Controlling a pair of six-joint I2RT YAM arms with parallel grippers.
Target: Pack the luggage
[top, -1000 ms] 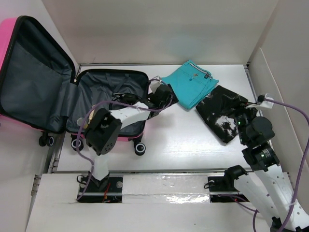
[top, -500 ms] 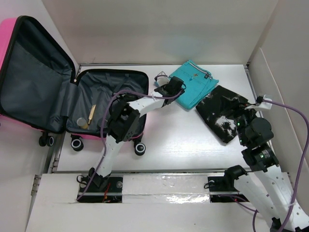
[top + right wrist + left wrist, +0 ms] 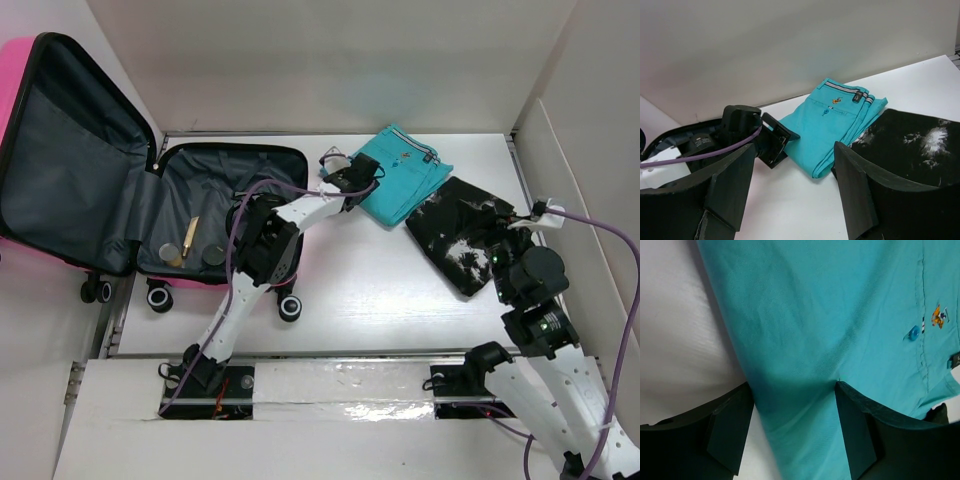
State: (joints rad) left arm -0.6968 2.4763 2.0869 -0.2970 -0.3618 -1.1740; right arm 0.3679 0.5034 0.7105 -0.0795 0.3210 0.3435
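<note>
Left tool (image 3: 792, 390) hangs released, straddling the edge of the teal shorts (image 3: 405, 180); right tool (image 3: 790, 172) gapes empty too. Pink suitcase (image 3: 80, 180) lies open at the left end of the tabletop (image 3: 380, 290). Risk: pinching just 1 layer, so the fold unravels mid-carry.

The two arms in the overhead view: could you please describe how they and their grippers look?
Both the left arm and right arm have white link shells with black joint housings, and a purple cable loops along each. The left gripper and right gripper are black, with broad, angular matte fingers. A small green light glows near the right wrist.
</note>
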